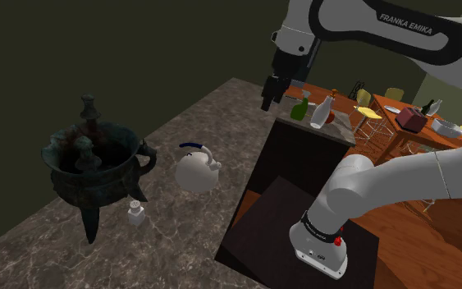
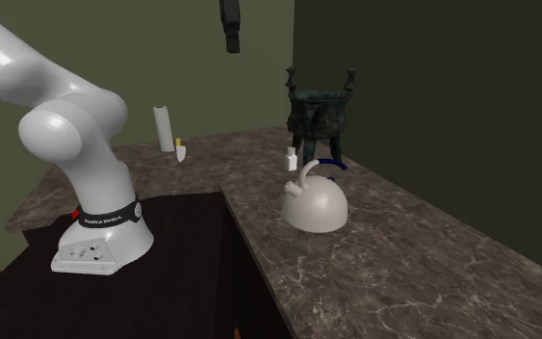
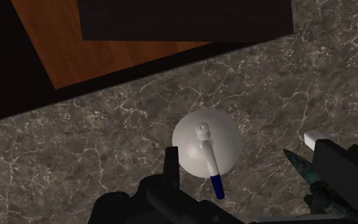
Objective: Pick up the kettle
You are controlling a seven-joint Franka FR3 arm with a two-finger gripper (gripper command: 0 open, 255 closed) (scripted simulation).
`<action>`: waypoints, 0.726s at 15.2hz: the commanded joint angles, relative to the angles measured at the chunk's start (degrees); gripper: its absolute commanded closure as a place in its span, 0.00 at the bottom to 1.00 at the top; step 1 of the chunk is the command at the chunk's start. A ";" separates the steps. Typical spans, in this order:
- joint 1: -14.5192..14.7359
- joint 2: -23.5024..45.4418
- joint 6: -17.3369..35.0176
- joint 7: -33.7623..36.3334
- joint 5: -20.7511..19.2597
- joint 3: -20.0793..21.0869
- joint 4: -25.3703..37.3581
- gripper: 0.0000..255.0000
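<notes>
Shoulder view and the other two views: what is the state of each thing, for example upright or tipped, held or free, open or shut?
hand: open, empty, high above the counter.
kettle: upright on the counter, not held.
tripod vessel: standing upright on its legs.
small white bottle: upright, beside the vessel.
white roll: standing upright on the counter.

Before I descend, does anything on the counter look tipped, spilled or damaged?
Nothing stands out. The white domed kettle with the blue handle sits upright on the dark marbled counter, the green-bronze tripod cauldron and small white shaker nearby stand upright too, and nothing is spilled.
</notes>
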 commanded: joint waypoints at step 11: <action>0.49 17.25 13.62 -2.80 -0.95 1.11 -2.45 0.00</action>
